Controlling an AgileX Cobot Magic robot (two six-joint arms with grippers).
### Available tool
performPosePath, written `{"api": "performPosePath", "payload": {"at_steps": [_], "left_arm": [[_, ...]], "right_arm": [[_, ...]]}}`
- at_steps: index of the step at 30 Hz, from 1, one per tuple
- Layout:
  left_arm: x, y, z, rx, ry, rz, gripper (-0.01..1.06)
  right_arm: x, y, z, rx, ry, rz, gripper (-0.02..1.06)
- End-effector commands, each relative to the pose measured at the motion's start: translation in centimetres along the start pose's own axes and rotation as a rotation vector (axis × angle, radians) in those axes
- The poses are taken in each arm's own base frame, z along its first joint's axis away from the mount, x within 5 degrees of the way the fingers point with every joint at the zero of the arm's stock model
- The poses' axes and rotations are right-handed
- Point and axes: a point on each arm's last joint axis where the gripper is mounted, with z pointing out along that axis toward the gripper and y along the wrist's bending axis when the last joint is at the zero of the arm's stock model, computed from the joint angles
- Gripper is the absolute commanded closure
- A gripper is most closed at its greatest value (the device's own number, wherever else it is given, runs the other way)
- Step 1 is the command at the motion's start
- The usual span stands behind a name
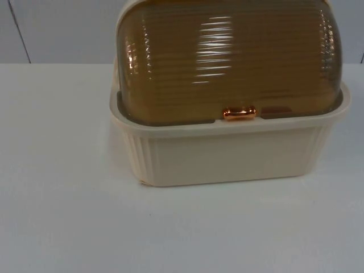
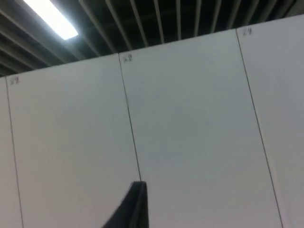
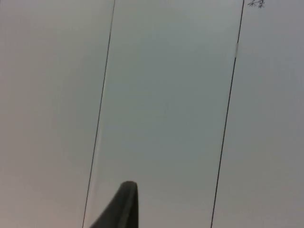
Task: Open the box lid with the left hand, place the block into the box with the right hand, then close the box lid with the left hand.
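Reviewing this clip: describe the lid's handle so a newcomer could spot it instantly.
On the white table stands a cream ribbed box with a closed amber see-through lid. At the middle of the lid's front edge sits the handle, a small knob, the only shiny copper-coloured part.

The top camera sits low and close before the box [image 1: 227, 153] on the table [image 1: 68, 227], facing the partition wall [image 1: 57, 28]. Both wrist cameras tilt upward at that same wall.
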Motion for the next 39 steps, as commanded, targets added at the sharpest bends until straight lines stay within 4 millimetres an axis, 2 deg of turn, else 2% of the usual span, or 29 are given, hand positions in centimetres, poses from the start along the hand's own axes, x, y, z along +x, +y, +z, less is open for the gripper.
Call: {"api": "performPosePath", "payload": {"at_steps": [1, 6, 13, 17, 18, 21, 22, 26, 27, 31, 32, 35, 39], "left_arm": [[0.3, -0.1, 0.1, 0.019, 0.024, -0.015, 0.03], [-0.1, 0.0, 0.1, 0.009, -0.018, -0.006, 0.03], [0.7, -0.1, 0.5, 0.014, 0.042, -0.011, 0.03], [3.3, -0.4, 1.7, 0.037, 0.21, -0.062, 0.03], [3.3, -0.4, 1.7, 0.037, 0.21, -0.062, 0.03], [6.8, -0.8, 3.0, 0.059, 0.413, -0.093, 0.03], [6.8, -0.8, 3.0, 0.059, 0.413, -0.093, 0.03], [10.6, -1.3, 4.4, 0.075, 0.58, -0.128, 0.03], [10.6, -1.3, 4.4, 0.075, 0.58, -0.128, 0.03], [13.9, -1.7, 5.4, 0.087, 0.698, -0.138, 0.03], [13.9, -1.7, 5.4, 0.087, 0.698, -0.138, 0.03], [16.1, -2.0, 5.9, 0.094, 0.774, -0.142, 0.03], [17.6, -2.1, 6.1, 0.093, 0.823, -0.141, 0.03]], "right_arm": [[0.2, 0.0, -0.1, -0.008, 0.008, -0.018, 0.01], [0.6, -0.1, 0.4, 0.0, 0.019, -0.013, 0.01], [3.5, -0.1, 2.8, -0.016, 0.156, 0.074, 0.01], [6.2, 0.0, 4.4, -0.028, 0.282, 0.104, 0.01], [6.2, 0.0, 4.4, -0.028, 0.282, 0.104, 0.01], [8.4, 0.0, 5.5, -0.024, 0.383, 0.102, 0.01], [8.4, 0.0, 5.5, -0.024, 0.383, 0.102, 0.01], [10.6, -0.5, 6.4, 0.036, 0.474, 0.115, 0.01], [10.6, -0.5, 6.4, 0.036, 0.474, 0.115, 0.01], [12.9, -0.9, 7.1, 0.067, 0.565, 0.125, 0.01], [12.9, -0.9, 7.1, 0.067, 0.565, 0.125, 0.01], [14.8, -0.7, 7.5, 0.056, 0.649, 0.132, 0.01], [17.8, -0.3, 8.0, 0.04, 0.769, 0.143, 0.01]]}}
